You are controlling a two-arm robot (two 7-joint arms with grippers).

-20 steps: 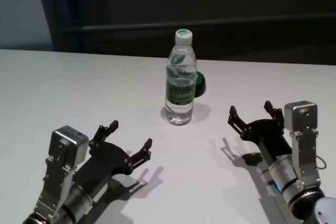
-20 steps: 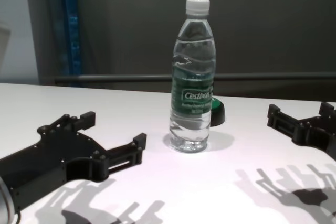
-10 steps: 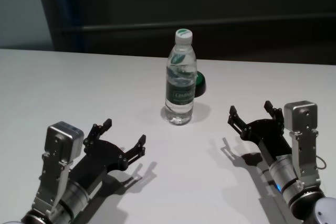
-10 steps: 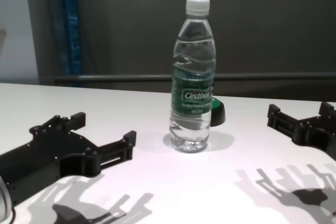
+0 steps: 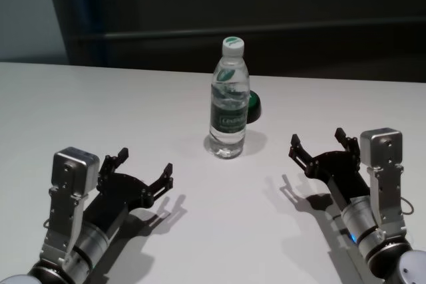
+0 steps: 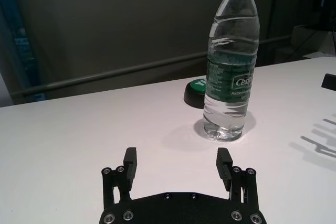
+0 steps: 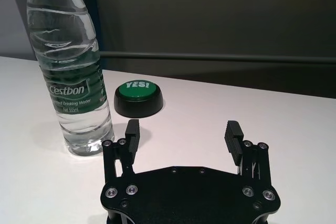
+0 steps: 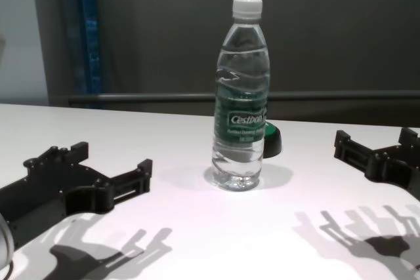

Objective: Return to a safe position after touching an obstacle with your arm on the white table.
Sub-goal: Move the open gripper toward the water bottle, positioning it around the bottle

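The obstacle, a clear water bottle (image 5: 228, 108) with a white cap and a green label, stands upright in the middle of the white table (image 5: 100, 98). My left gripper (image 5: 145, 161) hovers low over the table at the near left. It is open and empty, well short of the bottle (image 8: 241, 109). The left wrist view shows its fingers (image 6: 130, 160) spread, with the bottle (image 6: 231, 77) farther ahead. My right gripper (image 5: 317, 136) rests open and empty at the near right, and the bottle (image 7: 71, 72) stands off to one side of it.
A low black puck with a green top (image 5: 254, 106) sits just behind the bottle, toward the right. In the right wrist view the puck (image 7: 138, 97) reads "YES!". A dark wall with a horizontal rail runs behind the table's far edge.
My left arm has drawn back toward the near left, widening the gap to the bottle. The bottle, the puck and the right arm have not moved.
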